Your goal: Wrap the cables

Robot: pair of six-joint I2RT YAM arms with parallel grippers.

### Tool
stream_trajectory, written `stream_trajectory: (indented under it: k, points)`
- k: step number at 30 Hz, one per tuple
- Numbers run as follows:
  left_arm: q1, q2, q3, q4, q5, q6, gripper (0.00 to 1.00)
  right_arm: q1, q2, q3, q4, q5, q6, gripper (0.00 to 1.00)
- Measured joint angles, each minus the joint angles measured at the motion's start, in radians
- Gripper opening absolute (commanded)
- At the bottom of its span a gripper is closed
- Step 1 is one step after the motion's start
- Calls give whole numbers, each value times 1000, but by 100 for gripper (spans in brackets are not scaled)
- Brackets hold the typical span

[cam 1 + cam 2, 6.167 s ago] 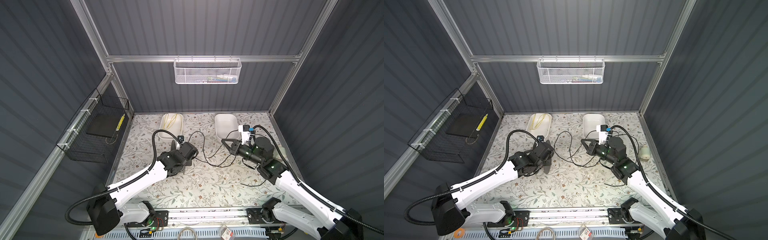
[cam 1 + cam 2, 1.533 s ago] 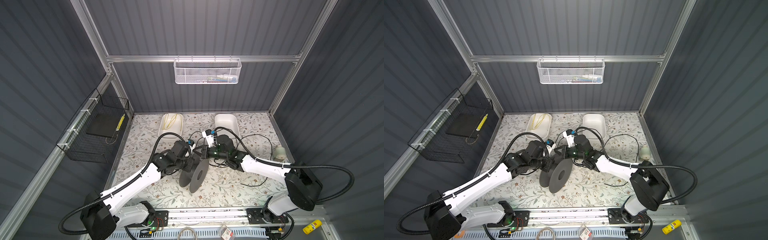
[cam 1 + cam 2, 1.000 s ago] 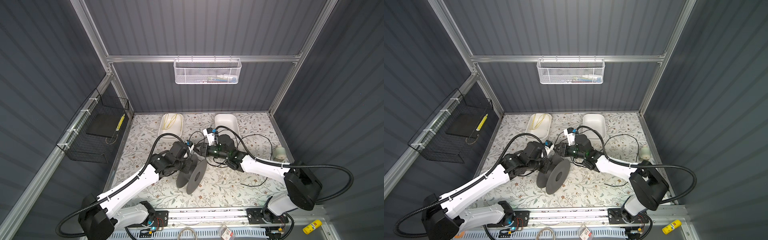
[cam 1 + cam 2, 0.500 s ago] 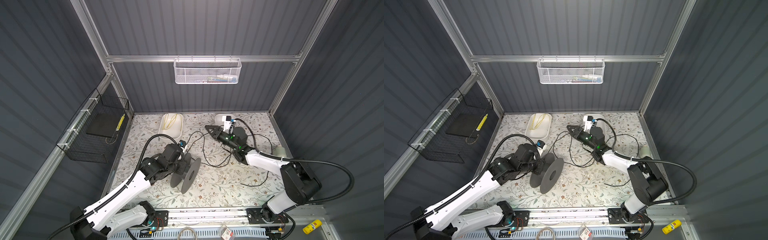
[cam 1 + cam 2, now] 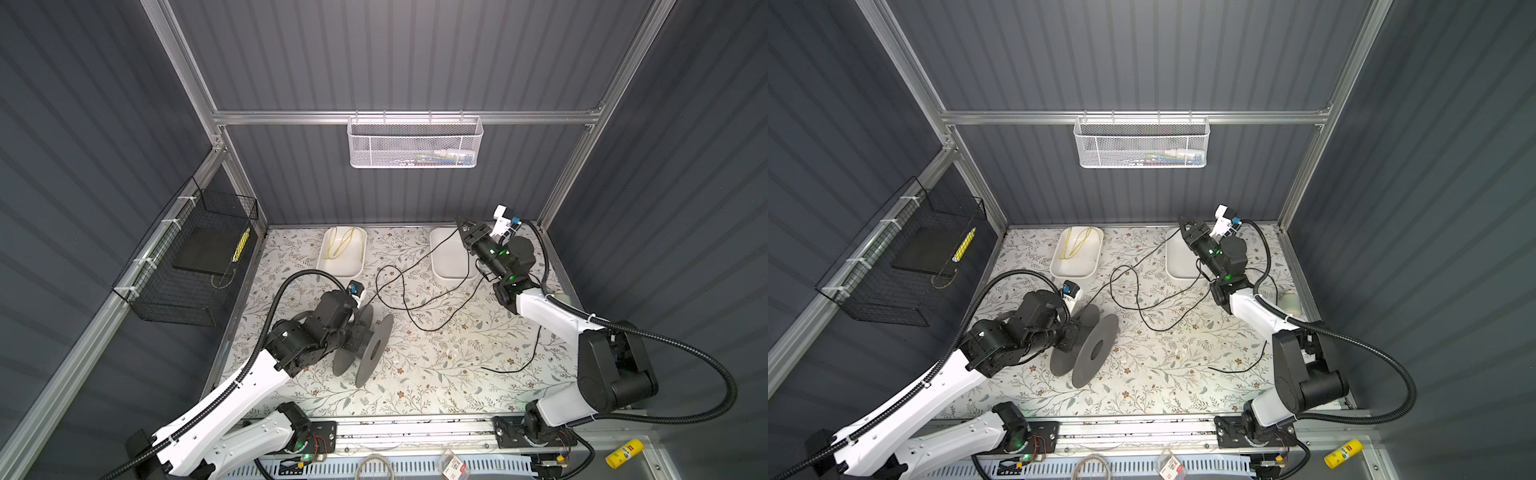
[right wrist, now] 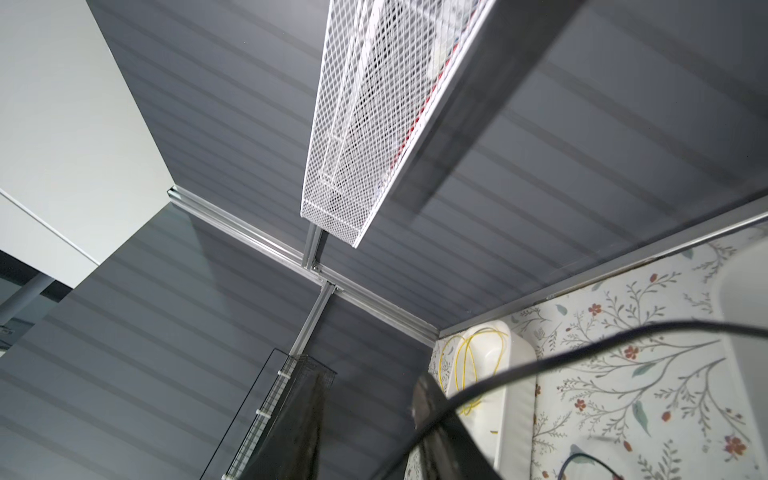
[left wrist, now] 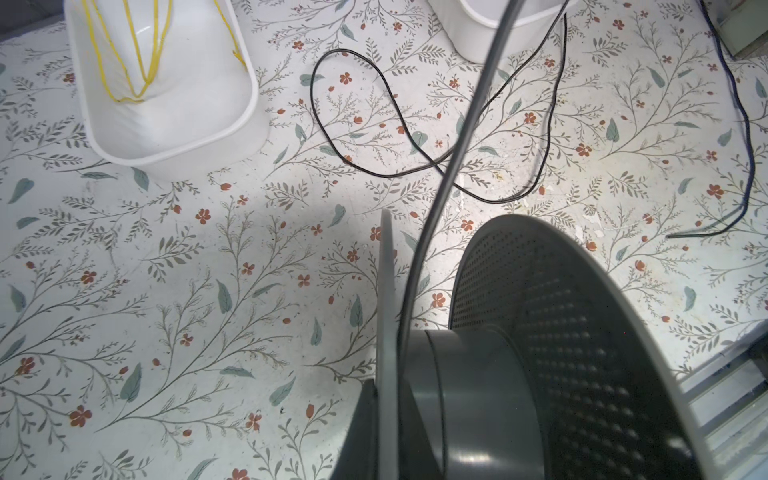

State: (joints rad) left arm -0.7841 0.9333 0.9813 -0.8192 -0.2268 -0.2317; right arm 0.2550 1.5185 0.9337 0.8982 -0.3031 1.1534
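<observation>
**Spool clamped left, cord lifted right**

Reading across both top views from my desk: a black wire basket (image 5: 187,266) hangs on the wall at 9 o'clock. At 8 o'clock of the table (image 5: 436,374), my left gripper (image 7: 386,424) is closed tight on one flange of the grey spool (image 5: 374,351). The spool is tilted, flanges on edge; the left wrist view shows dark fingers (image 7: 359,436) hard against that thin flange; whether the spool touches the table I cannot tell. At 11 o'clock sits a white tray (image 5: 338,275) with a yellow cord (image 5: 340,245) in it. The cables (image 5: 432,330) are one thin black cord; it leaves the spool's hub and rises in a line toward 1 o'clock; the rest lies in loose loops at the table's centre, free end at 4 o'clock. A second white tray (image 5: 440,266) stands at 1 o'clock; above it my right gripper (image 5: 460,222) is raised, jaws apart; the cord crosses one finger there, unpinched.
</observation>
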Motion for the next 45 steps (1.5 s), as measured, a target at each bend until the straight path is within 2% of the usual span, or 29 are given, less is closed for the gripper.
stream_trajectory:
  k: [5, 13, 20, 24, 30, 35, 40, 45]
  points:
    - [0, -55, 68, -75, -78, -13, 0, -115, -10, 26, 0, -7, 39, 38]
    - [0, -93, 183, -142, -123, -11, 0, -240, 27, 64, 31, -15, 92, 36]
    - [0, -108, 242, -228, -182, -4, 0, -312, 95, 106, 60, -18, 174, 21]
    - [0, -118, 288, -275, -214, 5, 0, -331, 120, 148, 74, -35, 197, 17]
    - [0, -129, 323, -306, -241, 22, 0, -339, 155, 192, 98, -64, 214, 24]
    - [0, -142, 325, -310, -243, 38, 0, -346, 174, 204, 143, -77, 222, 44]
    - [0, -156, 317, -302, -230, 48, 0, -367, 241, 266, 204, -85, 251, 43]
    - [0, -169, 309, -298, -205, 60, 0, -377, 281, 320, 240, -86, 267, 36]
